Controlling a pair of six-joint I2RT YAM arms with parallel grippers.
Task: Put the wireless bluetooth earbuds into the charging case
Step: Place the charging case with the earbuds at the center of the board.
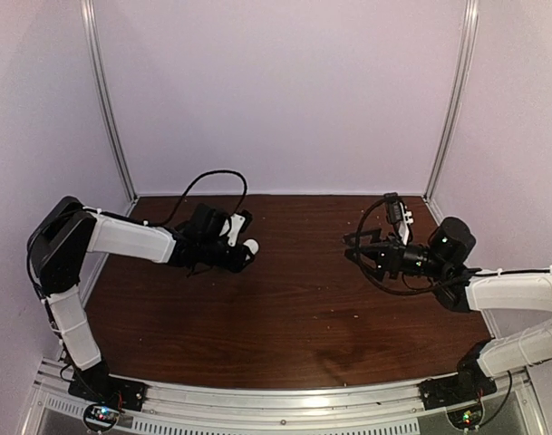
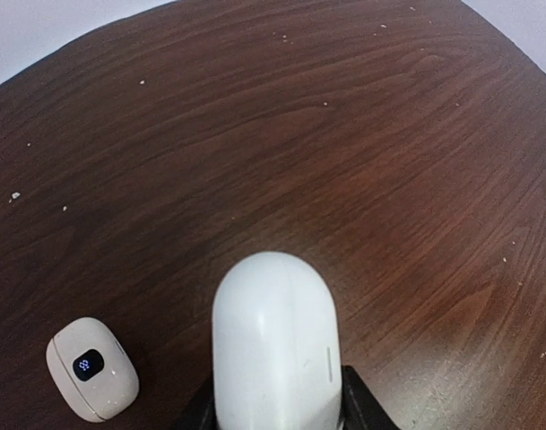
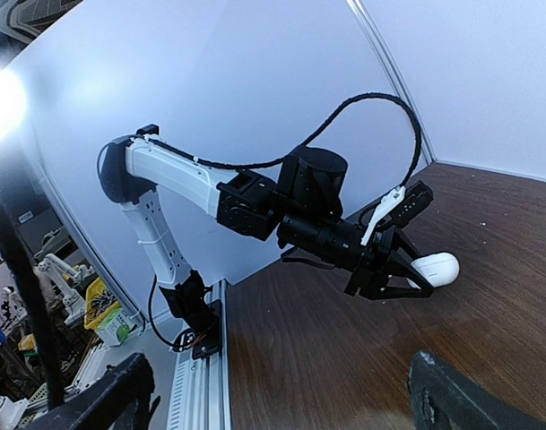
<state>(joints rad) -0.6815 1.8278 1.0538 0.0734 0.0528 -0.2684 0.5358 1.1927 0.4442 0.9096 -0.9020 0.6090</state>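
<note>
My left gripper (image 1: 243, 251) is shut on a smooth white pebble-like charging case (image 2: 274, 345), closed, and holds it just above the brown table. The case also shows as a white tip in the top view (image 1: 251, 245) and in the right wrist view (image 3: 434, 267). A second, smaller white case (image 2: 91, 369) with a lit blue display lies on the table to the left of the held case. My right gripper (image 1: 355, 250) is open and empty, hovering at the right and facing the left arm. No earbuds show in any view.
The brown wooden table (image 1: 294, 308) carries small pale crumbs (image 2: 15, 195). White walls with metal corner posts (image 1: 108, 100) close in the back and sides. The aluminium base rail (image 1: 276, 399) runs along the near edge. A black cable (image 1: 212, 178) loops above the left wrist.
</note>
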